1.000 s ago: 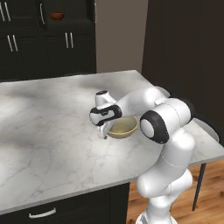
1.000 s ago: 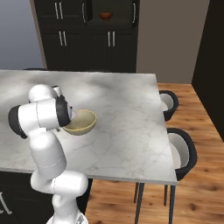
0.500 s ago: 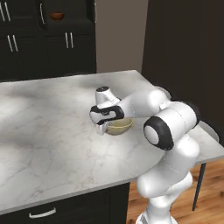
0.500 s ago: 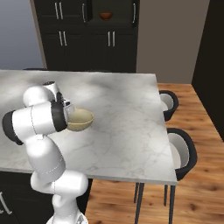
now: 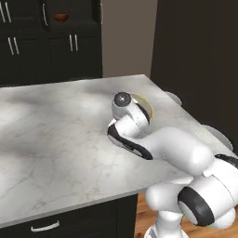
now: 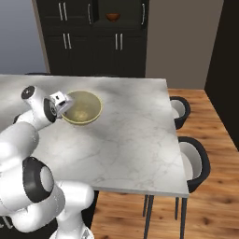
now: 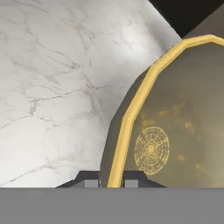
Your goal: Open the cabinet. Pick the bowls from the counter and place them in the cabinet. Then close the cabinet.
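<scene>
Up at twelve o'clock in the right base view stands the tall black panelled cabinet [image 6: 112,32], its upper doors open, and the glossy reddish-brown bowl [image 6: 112,17] already sits on a dark inner shelf. Below it spreads the white marbled counter [image 6: 130,135], and held up above it, at about ten o'clock from the counter's middle, is the round pale cream bowl with the yellowish rim [image 6: 84,108], tipped a little toward the arm. It looks stiff, light and smooth-glazed, probably slippery and likely to chip if dropped, so the thin rim is the sensible place to pinch. And that is where the tool [image 7: 107,183] is: in the hand view its two dark tips are closed nearly together with the yellow rim running between them, clamped on the bowl's near wall.
</scene>
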